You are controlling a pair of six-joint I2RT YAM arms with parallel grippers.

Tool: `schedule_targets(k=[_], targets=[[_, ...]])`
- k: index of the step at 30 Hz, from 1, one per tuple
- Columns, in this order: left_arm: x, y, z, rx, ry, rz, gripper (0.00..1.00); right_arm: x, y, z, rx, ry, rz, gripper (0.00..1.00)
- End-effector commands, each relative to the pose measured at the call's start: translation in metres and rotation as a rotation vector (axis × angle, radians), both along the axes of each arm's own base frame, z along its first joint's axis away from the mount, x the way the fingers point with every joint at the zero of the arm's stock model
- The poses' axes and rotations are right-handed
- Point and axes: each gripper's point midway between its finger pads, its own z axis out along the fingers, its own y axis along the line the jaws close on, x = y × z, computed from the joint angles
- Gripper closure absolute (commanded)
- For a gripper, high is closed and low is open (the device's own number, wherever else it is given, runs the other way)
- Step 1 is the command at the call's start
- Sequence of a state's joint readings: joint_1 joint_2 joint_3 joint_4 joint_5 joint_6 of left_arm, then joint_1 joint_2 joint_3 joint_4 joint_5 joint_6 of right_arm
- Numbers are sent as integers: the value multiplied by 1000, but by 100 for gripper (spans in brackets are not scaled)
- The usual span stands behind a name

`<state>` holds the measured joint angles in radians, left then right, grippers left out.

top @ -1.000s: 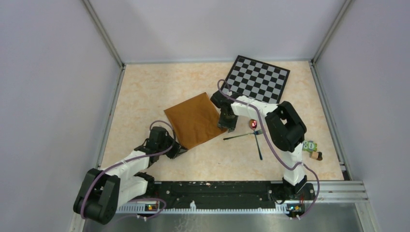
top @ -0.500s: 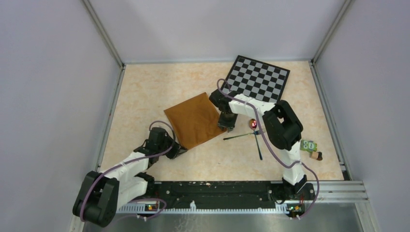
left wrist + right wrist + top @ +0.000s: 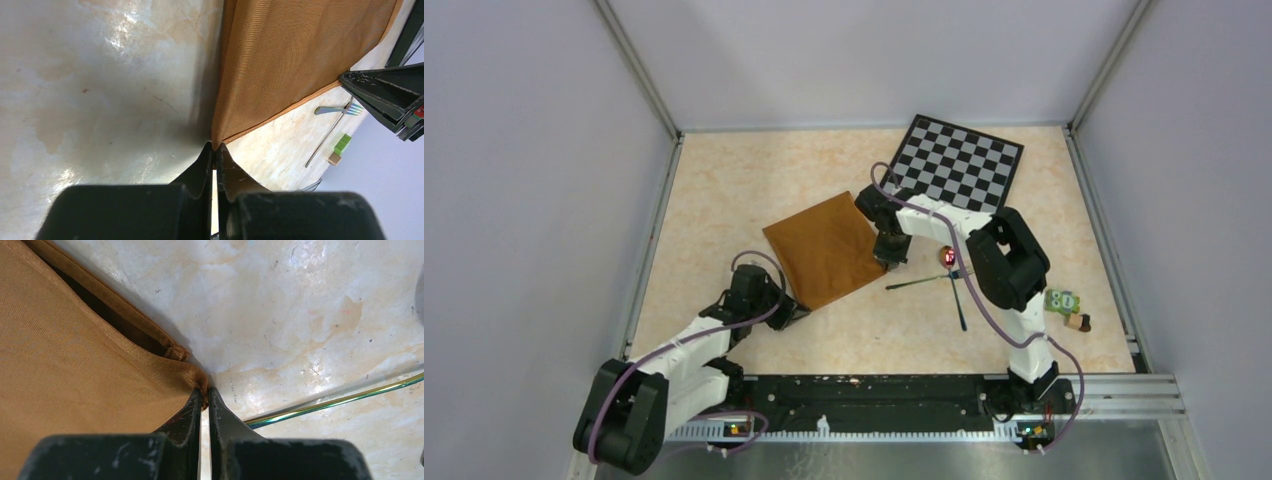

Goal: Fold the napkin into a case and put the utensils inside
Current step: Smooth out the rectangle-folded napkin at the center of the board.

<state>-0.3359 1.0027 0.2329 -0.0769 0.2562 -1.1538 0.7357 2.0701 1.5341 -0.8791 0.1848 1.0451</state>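
The left pincer is shut, its 2 black, scuffed fingertips meeting on the near corner of the soft rust-brown cloth napkin. The cloth fans out from the pinch as a finely woven sheet with a stitched hem along its edge. The right pincer is likewise closed, its worn black tips clamped on the napkin's right-hand corner, where the hem bunches into a small fold. In the right wrist view 2 layers show there. The upper one is in the grip, and a second hemmed edge lies just behind it on the table, with a dark gap between them.

From above, the napkin lies roughly square and slanted on the pale beige marbled table, between the 2 arms. The left pincer is at its near corner and the right pincer at its right corner.

Just beside the right pincer the thin dark metal fork lies flat, its handle end pointing at the pincer. Up close that handle has a green-gold sheen. The spoon, with its shiny reddish-purple bowl, lies a little farther right. Its slim handle runs toward the near edge and meets the fork near the tines.

Beyond, at the far right of the table, the flat black-and-grey checkered board sits apart from the napkin. A few small green and tan blocks rest near the right edge.
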Motion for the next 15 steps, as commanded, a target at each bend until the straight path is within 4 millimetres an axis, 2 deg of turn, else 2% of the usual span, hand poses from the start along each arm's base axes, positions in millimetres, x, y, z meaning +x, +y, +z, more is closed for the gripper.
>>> schedule_targets(k=[1,3,6,9,12,15], targets=[[8,-1,12,18,-49,-24,97,10,6,-12,-18,-65,54,100],[11,-4,21,12,-72,-47,98,14,20,14,81,-128,103,100],[17,-8,35,-1,-106,-66,99,10,34,38,221,-189,139,100],[21,-10,46,-4,-129,-75,100,18,55,71,402,-344,202,100],[23,-12,50,-12,-135,-74,100,22,63,88,525,-431,209,100],[21,-11,50,-10,-125,-71,100,20,58,90,531,-441,183,100]])
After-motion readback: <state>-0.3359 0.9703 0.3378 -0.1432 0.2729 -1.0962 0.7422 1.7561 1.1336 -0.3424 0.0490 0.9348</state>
